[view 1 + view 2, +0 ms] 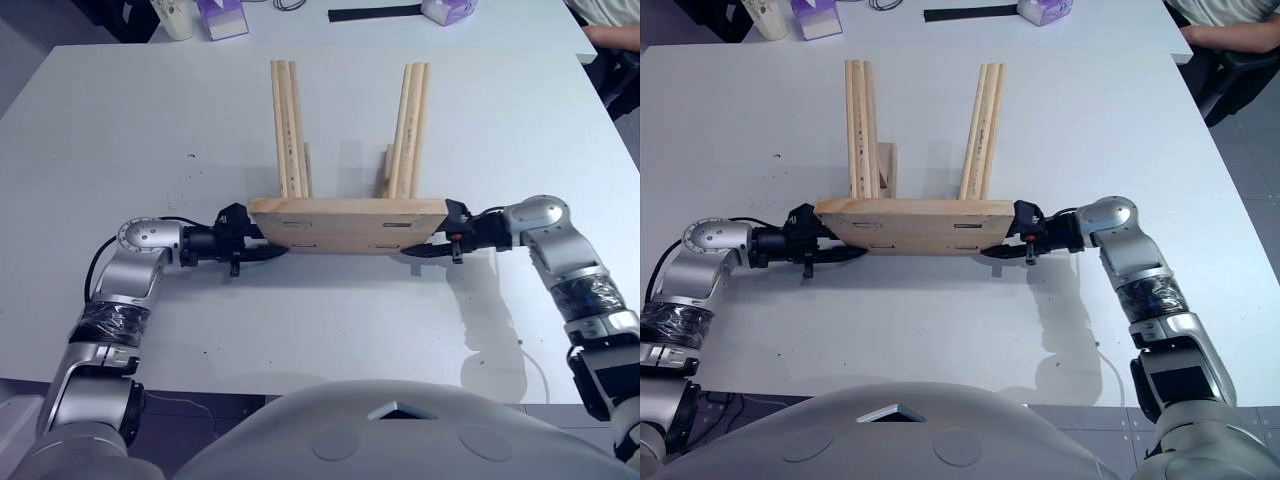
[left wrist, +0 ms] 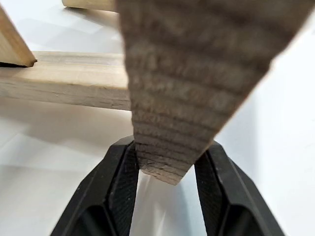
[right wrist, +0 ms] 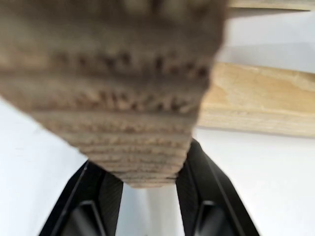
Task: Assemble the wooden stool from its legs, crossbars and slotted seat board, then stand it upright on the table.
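The wooden stool lies on its side on the white table (image 1: 120, 130). Its slotted seat board (image 1: 347, 225) stands on edge facing me, and the leg pairs (image 1: 288, 128) (image 1: 410, 128) point away across the table. A short crossbar (image 1: 385, 172) shows between the legs on the right. My left gripper (image 1: 255, 250) is shut on the board's left end, low down. My right gripper (image 1: 430, 248) is shut on its right end. In the left wrist view the board's edge (image 2: 197, 88) sits between the black fingers (image 2: 120, 182). The right wrist view has that edge (image 3: 123, 73) clamped between the fingers (image 3: 194, 191).
Along the far table edge stand a white bottle (image 1: 177, 18), two purple boxes (image 1: 222, 17) (image 1: 448, 9) and a black strip (image 1: 375, 13). Open tabletop lies left, right and in front of the stool.
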`<state>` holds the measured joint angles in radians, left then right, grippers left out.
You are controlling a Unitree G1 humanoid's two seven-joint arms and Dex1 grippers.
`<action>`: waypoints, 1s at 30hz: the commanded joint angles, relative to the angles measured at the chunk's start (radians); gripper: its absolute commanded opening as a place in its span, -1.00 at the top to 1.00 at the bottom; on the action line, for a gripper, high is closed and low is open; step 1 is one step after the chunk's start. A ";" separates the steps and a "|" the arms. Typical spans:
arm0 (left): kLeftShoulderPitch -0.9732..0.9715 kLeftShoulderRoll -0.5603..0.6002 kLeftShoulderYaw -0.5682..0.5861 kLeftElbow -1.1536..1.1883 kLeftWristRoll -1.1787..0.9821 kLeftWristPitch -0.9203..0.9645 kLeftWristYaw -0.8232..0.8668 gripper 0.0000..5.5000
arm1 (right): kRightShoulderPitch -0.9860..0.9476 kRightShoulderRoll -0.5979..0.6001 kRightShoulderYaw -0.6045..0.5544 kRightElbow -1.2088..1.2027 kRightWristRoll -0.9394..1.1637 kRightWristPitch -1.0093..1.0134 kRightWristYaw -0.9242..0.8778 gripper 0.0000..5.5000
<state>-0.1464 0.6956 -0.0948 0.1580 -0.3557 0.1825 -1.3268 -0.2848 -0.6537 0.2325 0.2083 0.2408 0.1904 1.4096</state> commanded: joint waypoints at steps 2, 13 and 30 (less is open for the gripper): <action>0.130 0.011 0.189 -0.332 -0.440 0.436 0.074 0.42 | 0.036 -0.073 -0.174 -0.294 0.441 0.578 -0.006 0.51; 0.239 -0.115 0.229 -0.812 -1.511 0.292 0.932 0.42 | 0.068 -0.136 -0.300 -0.573 1.727 0.655 -0.748 0.51; 0.071 -0.482 0.160 -0.959 -1.547 -0.155 1.833 0.51 | -0.150 0.613 -0.448 -0.777 1.731 0.117 -1.903 0.51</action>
<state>0.0663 0.2751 0.1390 -0.6097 -1.8316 0.0777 0.2221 -0.1520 -0.2172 -0.0368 -0.3837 1.8506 0.6035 -0.1405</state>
